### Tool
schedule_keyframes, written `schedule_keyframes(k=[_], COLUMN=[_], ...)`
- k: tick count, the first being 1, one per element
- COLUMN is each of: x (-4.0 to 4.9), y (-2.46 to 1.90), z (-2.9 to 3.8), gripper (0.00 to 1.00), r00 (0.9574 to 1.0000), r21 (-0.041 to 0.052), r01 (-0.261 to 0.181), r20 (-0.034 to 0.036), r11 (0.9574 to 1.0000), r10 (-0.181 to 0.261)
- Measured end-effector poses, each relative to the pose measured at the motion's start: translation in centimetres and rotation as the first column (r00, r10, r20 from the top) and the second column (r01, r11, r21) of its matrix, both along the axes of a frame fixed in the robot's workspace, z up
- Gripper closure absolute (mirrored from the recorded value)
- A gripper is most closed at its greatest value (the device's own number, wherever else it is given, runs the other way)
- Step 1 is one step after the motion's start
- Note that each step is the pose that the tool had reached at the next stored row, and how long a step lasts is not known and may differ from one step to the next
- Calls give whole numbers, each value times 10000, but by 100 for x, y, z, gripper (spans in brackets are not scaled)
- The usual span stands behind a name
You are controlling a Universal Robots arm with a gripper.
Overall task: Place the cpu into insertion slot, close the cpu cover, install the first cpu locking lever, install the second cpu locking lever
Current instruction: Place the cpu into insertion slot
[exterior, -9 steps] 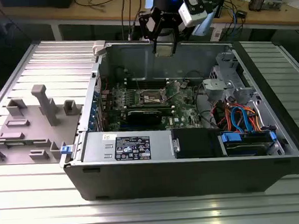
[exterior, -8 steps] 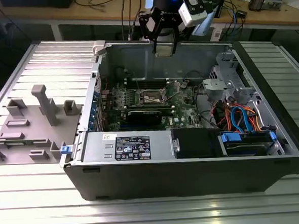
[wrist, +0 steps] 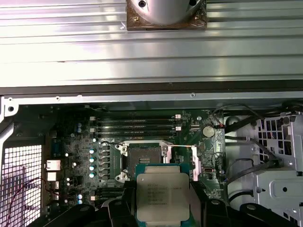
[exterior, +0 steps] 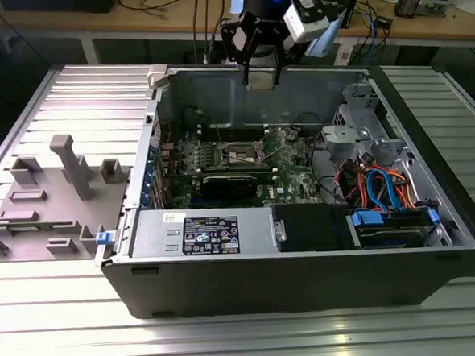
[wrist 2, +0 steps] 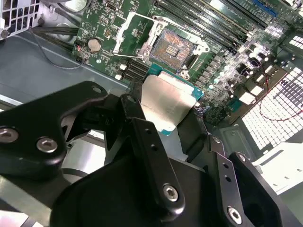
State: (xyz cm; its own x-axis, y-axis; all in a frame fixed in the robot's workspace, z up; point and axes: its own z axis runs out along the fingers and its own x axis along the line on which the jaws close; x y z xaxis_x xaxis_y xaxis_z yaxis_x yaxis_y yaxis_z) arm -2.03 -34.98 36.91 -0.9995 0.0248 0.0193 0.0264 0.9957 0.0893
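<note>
A ribbed metal desk [exterior: 231,340] carries an open computer case [exterior: 308,270] lying on its side, with a grey moulded fixture [exterior: 61,197] of posts and holders just beside it on the exterior view's left. At the far side of the room a second, wooden desk [exterior: 171,21] is strewn with cables.

In the exterior view the claw [exterior: 262,78] hangs high over the far wall of the case, well above the green board [exterior: 288,155]. That view also takes in the orange and blue cables [exterior: 379,189] at the case's right end.

In both wrist views the claw [wrist 2: 165,116] [wrist: 162,208] is pinching the cpu [wrist 2: 165,101] [wrist: 162,196] by two opposite edges, silver top showing, held in the air and clear of the board. The insertion slot [wrist 2: 173,47] [wrist: 144,153] lies bare on the board beyond it, its contact field exposed.

The second wrist view shows the cpu cover [wrist 2: 123,28] swung open beside the slot, and a coin cell [wrist 2: 95,45] near it. The first wrist view shows the long memory slots [wrist: 137,124] on the slot's far side.
</note>
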Motion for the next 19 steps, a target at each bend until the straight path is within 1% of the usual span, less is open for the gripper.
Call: schedule_keyframes(k=[4,5,8,10,19], x=[0,1,0,0,0], y=[0,0,0,0,0], z=[0,-1,-2,-3,-3], gripper=[46,46,46,46,46], r00=[10000,10000,9981,9957,9951], r21=[0,0,-1,-1,-1], r01=[13,81,612,931,984], r20=[-1,0,0,-1,0], r11=[10000,10000,9981,9957,9951], r10=[-13,-81,-612,-931,-984])
